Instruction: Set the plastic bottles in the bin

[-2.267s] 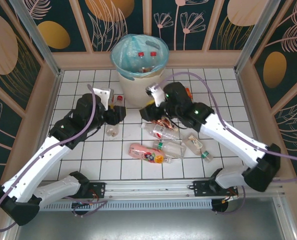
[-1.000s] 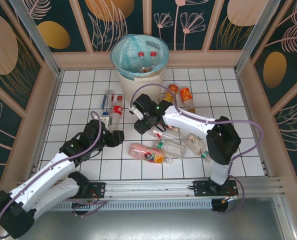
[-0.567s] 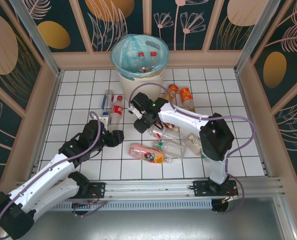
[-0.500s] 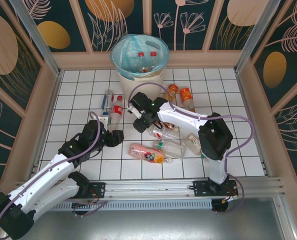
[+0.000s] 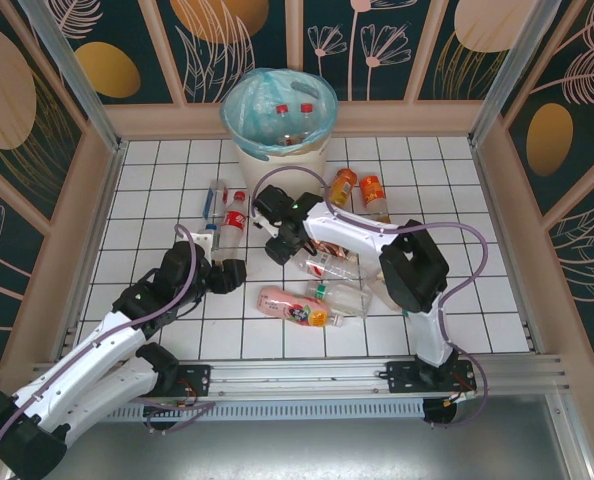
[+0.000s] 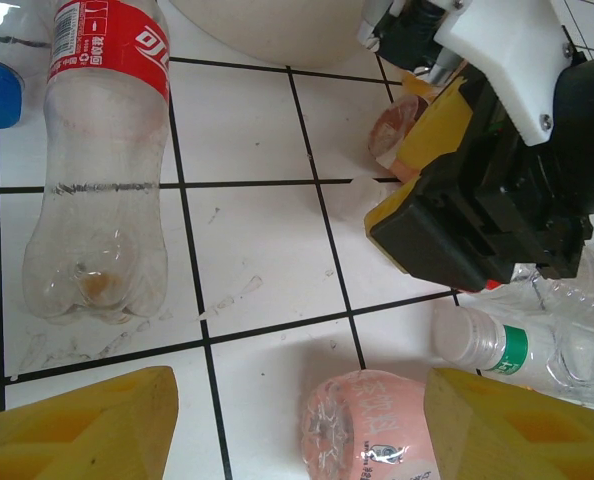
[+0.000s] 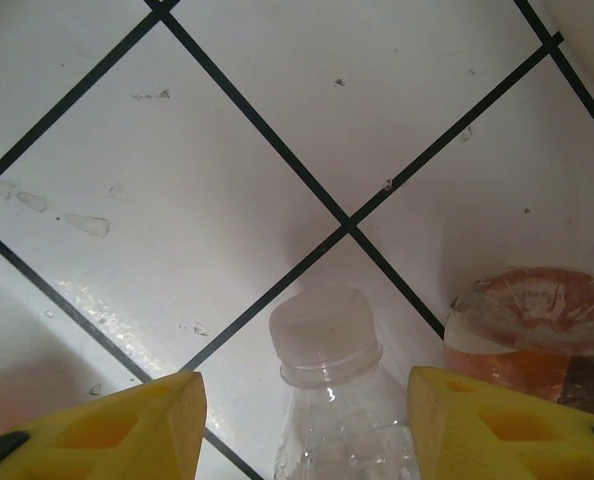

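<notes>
White tiled tabletop (image 5: 157,170), fenced by dark leaf-pattern walls. Left jaws spread, pinching nothing. Between them, at 6 o'clock of the left wrist view, round end of pink bottle (image 6: 362,425), lying on its side. Right jaws spread too and empty, with white-capped clear bottle (image 7: 332,400) between them, cap toward 12 o'clock. Just beside it at 3 o'clock, orange-labelled bottle (image 7: 532,325). Further out, red-labelled bottle (image 6: 102,150) at 11 o'clock from the left jaws. At 12 o'clock of the tabletop, bin (image 5: 267,170), holding some bottles.

Probable risks from here:
- squirting out of a round, smooth bottle if pinched off centre
- nudging of the orange-labelled neighbour when closing
- knocking of one arm against the other, both working very near over the same heap by the middle
</notes>
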